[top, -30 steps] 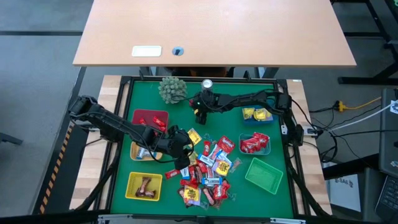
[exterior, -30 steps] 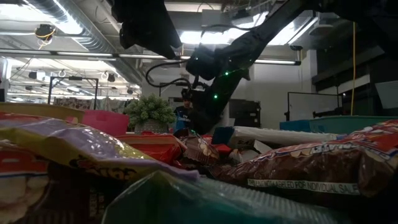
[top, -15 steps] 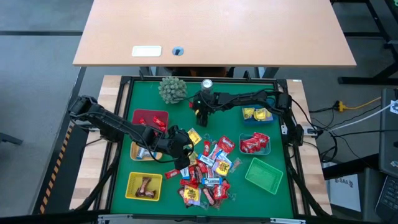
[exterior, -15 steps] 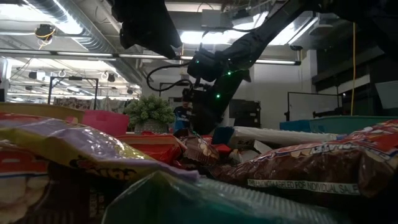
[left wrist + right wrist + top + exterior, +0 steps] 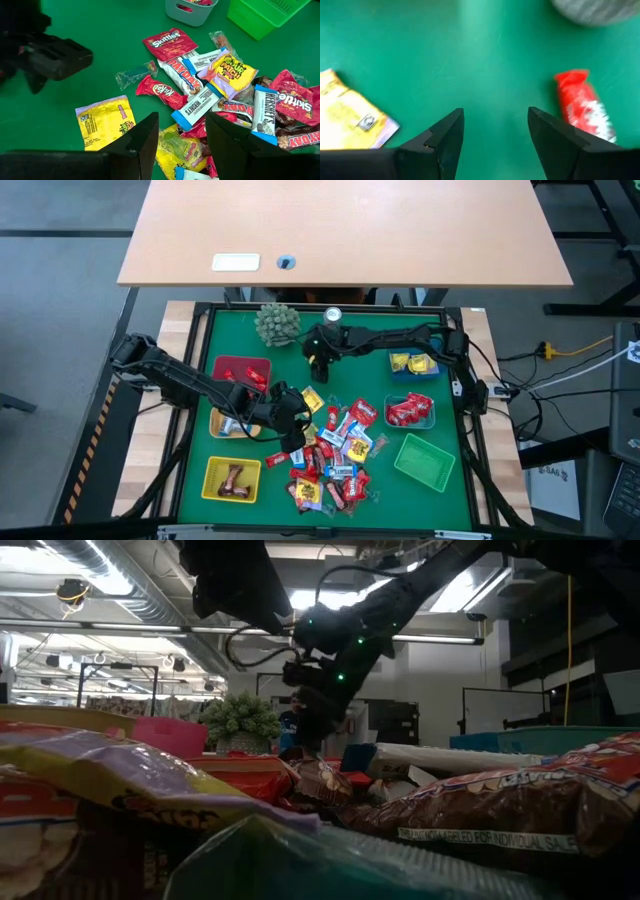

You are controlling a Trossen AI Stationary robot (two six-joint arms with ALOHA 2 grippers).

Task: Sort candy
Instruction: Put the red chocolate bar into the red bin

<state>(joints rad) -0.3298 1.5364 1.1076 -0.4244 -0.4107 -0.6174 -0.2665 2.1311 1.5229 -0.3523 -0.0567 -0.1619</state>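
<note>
The candy (image 5: 335, 455) lies in a loose pile of red, yellow, blue-white and brown wrappers on the green mat (image 5: 370, 345); it also fills the left wrist view (image 5: 220, 90). My left gripper (image 5: 297, 420) (image 5: 181, 140) hangs open over the pile's left edge with nothing between its fingers. My right gripper (image 5: 318, 365) (image 5: 495, 125) is open above bare mat near the far edge. A single red candy (image 5: 582, 107) lies beside one of its fingers, and a yellow candy (image 5: 350, 120) lies beyond the other.
Small baskets ring the pile: red (image 5: 240, 370), orange (image 5: 222, 423) and yellow (image 5: 232, 478) on the left, two blue-grey ones (image 5: 413, 364) (image 5: 410, 410) and a green one (image 5: 424, 461) on the right. A spiky green ball (image 5: 277, 323) and a silver can (image 5: 332, 314) stand at the far edge.
My right gripper has risen a little from the mat and turned at the wrist, swinging slightly toward the table's left; it stays open. The candy has not moved.
</note>
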